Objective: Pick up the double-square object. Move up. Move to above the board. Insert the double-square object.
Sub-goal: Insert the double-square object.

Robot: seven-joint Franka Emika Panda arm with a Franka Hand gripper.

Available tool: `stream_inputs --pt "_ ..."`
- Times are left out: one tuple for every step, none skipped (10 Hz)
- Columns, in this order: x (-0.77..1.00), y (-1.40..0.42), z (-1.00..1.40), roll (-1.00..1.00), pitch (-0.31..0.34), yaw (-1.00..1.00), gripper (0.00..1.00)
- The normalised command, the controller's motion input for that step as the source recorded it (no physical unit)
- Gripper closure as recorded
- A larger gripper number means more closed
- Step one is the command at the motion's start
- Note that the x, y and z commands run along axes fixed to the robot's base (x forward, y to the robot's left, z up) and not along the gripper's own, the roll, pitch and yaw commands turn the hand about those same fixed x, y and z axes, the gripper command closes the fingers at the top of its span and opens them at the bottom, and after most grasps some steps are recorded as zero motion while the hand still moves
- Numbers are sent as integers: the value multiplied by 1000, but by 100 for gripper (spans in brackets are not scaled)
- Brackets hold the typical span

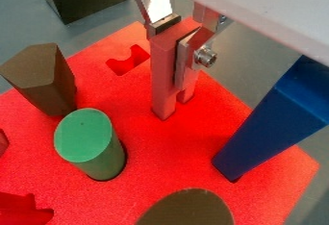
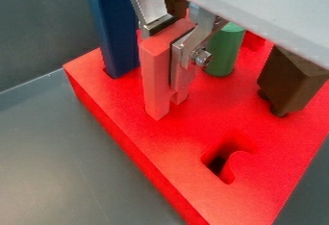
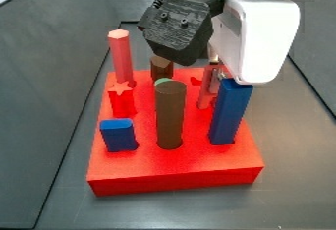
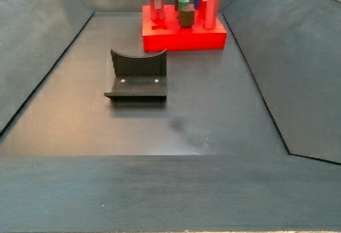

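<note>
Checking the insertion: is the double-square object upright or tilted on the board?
Upright. In both wrist views the double-square object stands vertical, its foot at the board, the claw gripping its top.

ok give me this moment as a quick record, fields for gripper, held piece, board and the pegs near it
gripper: over the board, gripper shut on the double-square object
double-square object: double-square object upright, lower end at the board's top; how deep it sits cannot be told
board: board red, an open hole in its top near one edge
neighbours: blue peg, green cylinder, brown hexagonal peg standing in the board
fixture: fixture on the floor, apart from the board
</note>
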Motion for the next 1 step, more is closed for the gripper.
stream_inputs --pt "0 0 0 0 0 0 100"
